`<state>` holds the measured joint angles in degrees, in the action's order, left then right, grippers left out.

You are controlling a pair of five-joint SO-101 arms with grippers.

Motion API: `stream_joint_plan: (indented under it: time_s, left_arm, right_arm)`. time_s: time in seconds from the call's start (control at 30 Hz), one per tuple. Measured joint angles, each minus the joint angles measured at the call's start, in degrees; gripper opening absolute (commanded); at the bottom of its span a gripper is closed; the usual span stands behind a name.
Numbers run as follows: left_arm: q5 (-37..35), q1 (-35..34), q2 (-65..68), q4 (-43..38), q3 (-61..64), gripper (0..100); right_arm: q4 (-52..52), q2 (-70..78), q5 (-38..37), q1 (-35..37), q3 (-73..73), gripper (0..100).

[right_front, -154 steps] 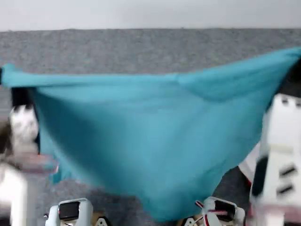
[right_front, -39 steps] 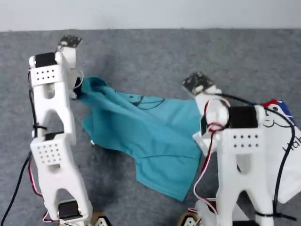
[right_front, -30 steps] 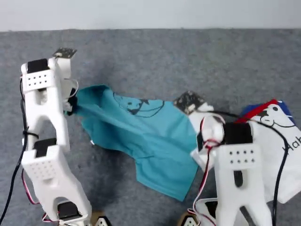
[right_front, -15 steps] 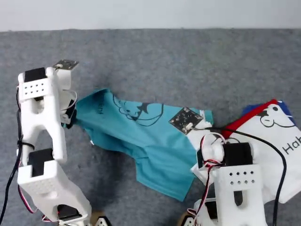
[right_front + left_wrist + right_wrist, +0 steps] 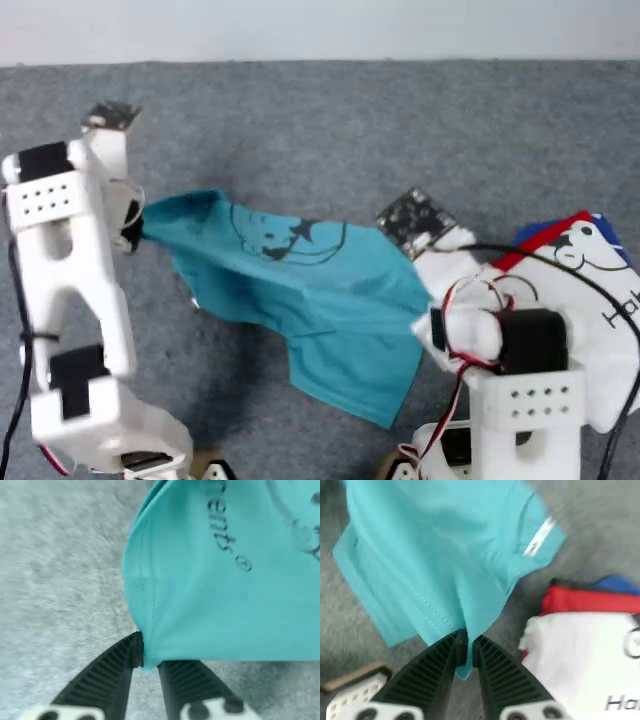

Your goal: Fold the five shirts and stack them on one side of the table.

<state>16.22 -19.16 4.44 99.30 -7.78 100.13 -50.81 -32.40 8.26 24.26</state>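
A teal shirt (image 5: 310, 290) with a dark line drawing hangs stretched between the two arms over the grey table (image 5: 330, 120), its lower part draped toward the front edge. My left gripper (image 5: 146, 661) is shut on a folded edge of the teal shirt (image 5: 225, 590); in the high view the left gripper (image 5: 135, 225) holds the shirt's left end. My right gripper (image 5: 466, 642) is shut on a bunched hem of the teal shirt (image 5: 435, 555), at the shirt's right end (image 5: 425, 300) in the high view.
A pile of shirts lies at the right: a white one (image 5: 600, 320) on top, red (image 5: 545, 245) and blue (image 5: 590, 222) beneath, also seen as white (image 5: 580, 660) and red (image 5: 585, 600) in the right wrist view. Bare grey table lies behind.
The shirt, first spread wide in the air, has come down to the table. Both arms moved down, lowering the shirt, which now hangs slacker than before.
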Motion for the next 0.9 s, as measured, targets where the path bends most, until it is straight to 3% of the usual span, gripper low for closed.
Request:
stream_joint_plan:
  time_s: [0.4, 0.57, 0.77, 0.9]
  left_arm:
    - [0.0, 0.0, -38.8, -5.2, 0.0, 1]
    - [0.0, -0.2, -50.6, -8.5, 0.0, 1]
    - [-0.1, -0.2, -59.5, -10.0, -0.1, 1]
    - [-3.0, -0.2, -68.7, -15.2, -0.1, 1]
  right_arm:
    - [-12.8, -0.1, 10.4, -0.7, -27.6, 0.9]
    - [-18.5, -0.9, 14.6, -6.9, -42.7, 0.9]
    - [-19.8, -1.6, 18.2, -15.7, -59.3, 0.9]
    - [-19.9, -1.7, 20.0, -21.1, -67.5, 0.9]
